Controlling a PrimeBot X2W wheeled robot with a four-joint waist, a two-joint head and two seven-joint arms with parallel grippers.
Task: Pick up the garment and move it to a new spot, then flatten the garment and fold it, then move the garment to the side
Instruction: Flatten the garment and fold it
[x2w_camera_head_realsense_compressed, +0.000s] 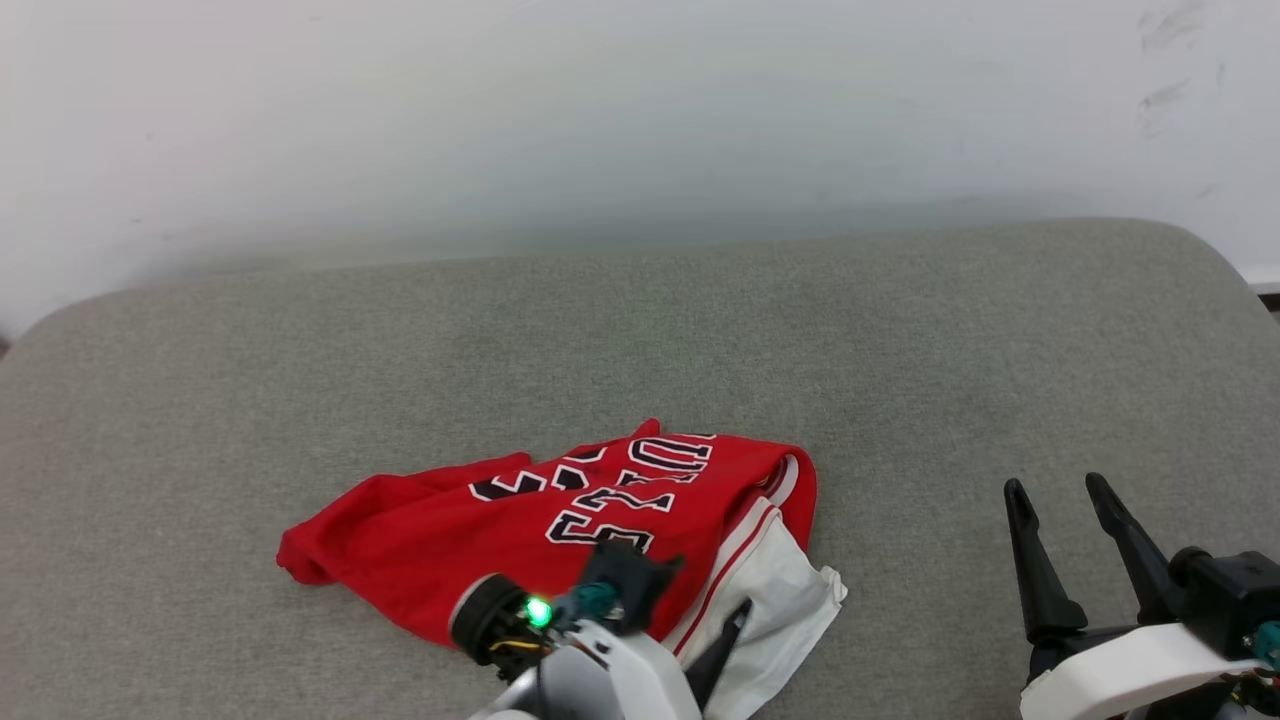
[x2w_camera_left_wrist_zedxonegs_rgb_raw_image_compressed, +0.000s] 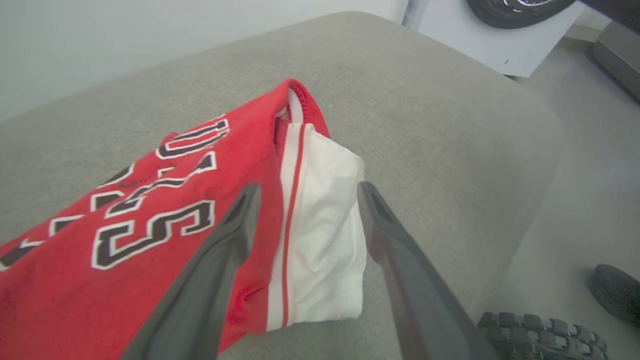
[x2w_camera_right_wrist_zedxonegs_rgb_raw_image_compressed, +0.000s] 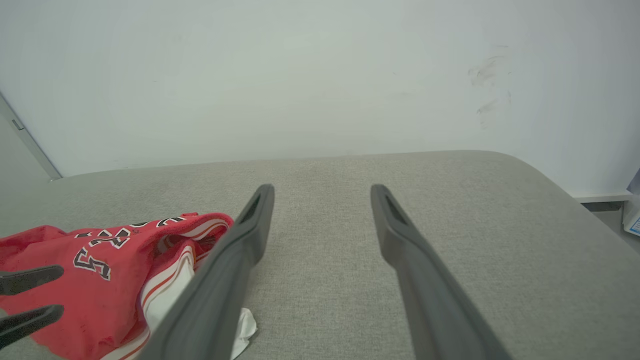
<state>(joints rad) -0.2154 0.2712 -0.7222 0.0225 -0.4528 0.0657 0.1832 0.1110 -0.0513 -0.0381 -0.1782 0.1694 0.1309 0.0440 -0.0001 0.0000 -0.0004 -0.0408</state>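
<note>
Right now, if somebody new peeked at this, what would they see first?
The bright red garment with black letters, crumpled near the front of the grey cushion. Then the left gripper, open over its white sleeve, and the right gripper, open above bare cushion off to the right.

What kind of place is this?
Probably an indoor room, maybe a workshop rather than a home: a grey padded bench against a bare white wall, a red jersey lying on it, and a knobbly tyre on the floor.
</note>
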